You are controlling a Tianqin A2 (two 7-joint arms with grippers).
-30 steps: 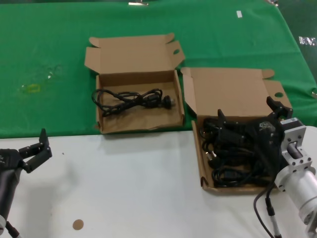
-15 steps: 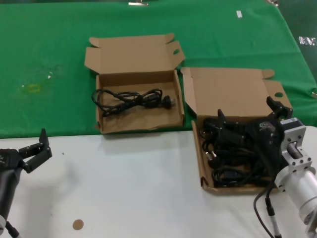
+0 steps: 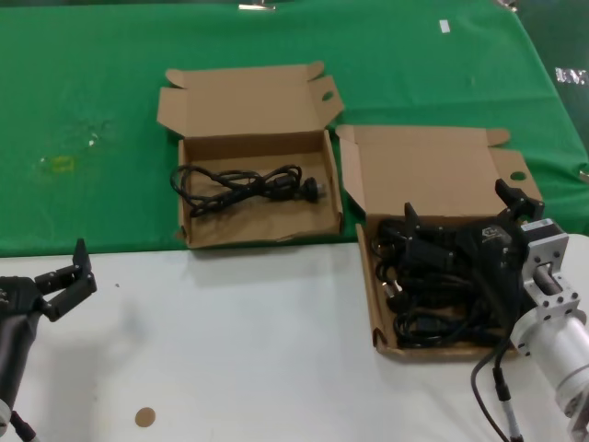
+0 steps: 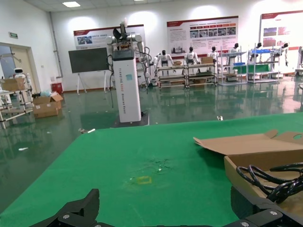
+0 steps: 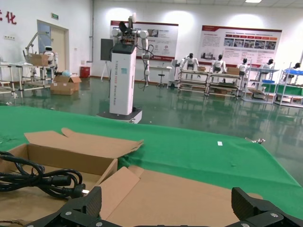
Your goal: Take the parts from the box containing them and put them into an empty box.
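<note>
The box containing the parts (image 3: 376, 318) lies at the right, lid open, filled with a tangle of black power cables (image 3: 431, 287). My right gripper (image 3: 459, 206) hovers just above that pile, open, with nothing between its fingers; in the right wrist view the right gripper (image 5: 166, 195) looks over the lid (image 5: 189, 201). The other box (image 3: 258, 145) sits farther back at the centre, and it holds one coiled black cable (image 3: 237, 181), also seen as the cable (image 5: 42, 179). My left gripper (image 3: 63, 267) waits open at the near left, seen too as the left gripper (image 4: 165, 196).
A green cloth (image 3: 92, 110) covers the far half of the table, and bare white tabletop (image 3: 248, 341) lies in front. A small brown disc (image 3: 145, 417) rests near the front edge. The two boxes nearly touch at their corners.
</note>
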